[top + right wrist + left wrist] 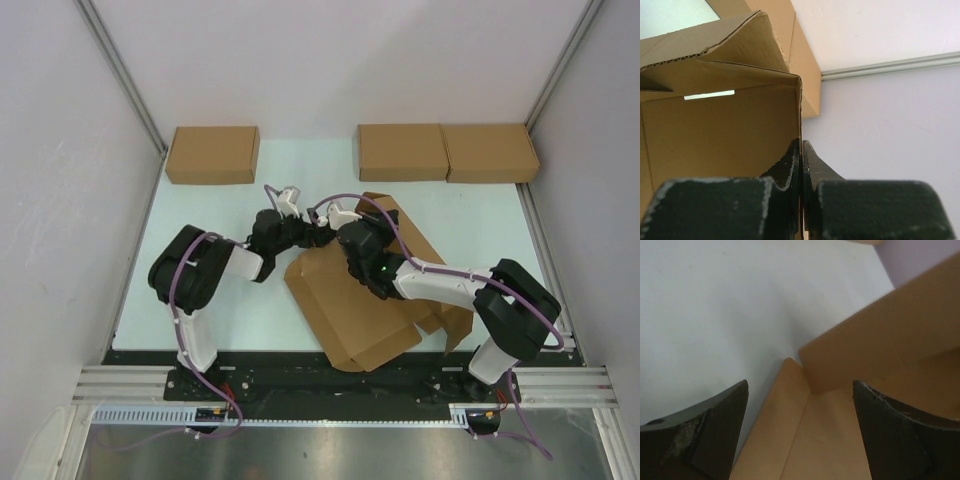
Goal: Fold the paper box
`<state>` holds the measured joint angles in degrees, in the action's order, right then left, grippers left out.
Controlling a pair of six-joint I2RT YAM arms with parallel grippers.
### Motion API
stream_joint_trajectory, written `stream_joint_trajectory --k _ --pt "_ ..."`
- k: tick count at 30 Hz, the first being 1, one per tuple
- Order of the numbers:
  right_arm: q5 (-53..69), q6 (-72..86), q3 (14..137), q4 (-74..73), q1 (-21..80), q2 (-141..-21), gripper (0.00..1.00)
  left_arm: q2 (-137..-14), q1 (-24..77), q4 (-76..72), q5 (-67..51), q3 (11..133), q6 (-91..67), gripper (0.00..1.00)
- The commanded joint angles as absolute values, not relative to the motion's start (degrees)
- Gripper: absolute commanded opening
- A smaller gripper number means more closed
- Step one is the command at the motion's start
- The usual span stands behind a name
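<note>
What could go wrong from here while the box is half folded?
1. The right gripper pinches only the thin edge of a raised wall of the paper box; it may slip off or crease the cardboard.
2. The left gripper hangs open over a corner flap; closing there could catch the neighbouring wall too.
3. Both grippers sit close together over the box, so they might bump.

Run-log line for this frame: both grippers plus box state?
phase: mid-fold | left gripper: open, above a corner of the paper box | right gripper: shut on its upright wall
</note>
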<state>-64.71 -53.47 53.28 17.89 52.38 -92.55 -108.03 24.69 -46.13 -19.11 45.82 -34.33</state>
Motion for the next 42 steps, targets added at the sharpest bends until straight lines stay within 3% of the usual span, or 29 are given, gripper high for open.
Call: stream_joint_trajectory --k 1,6,25,42 --pt "-64.5 -50.5 53.3 17.7 52.1 -90.5 0.00 -109.9 23.9 -77.2 -28.1 41.4 -39.3 0.90" --pt "-63.9 -49.0 53.3 16.3 52.1 -90.2 0.00 -112.6 24.3 -74.2 -26.7 45.2 -38.3 0.82" --pt "-63.8 -45.1 53.3 15.2 51.6 -92.2 0.00 -116.3 32.3 -73.7 -24.4 48.9 -30.9 0.82" --pt "-65.5 -47.5 53.4 19.6 51.8 -96.4 0.00 -118.2 32.2 -88.1 -22.9 45.6 -38.8 0.84"
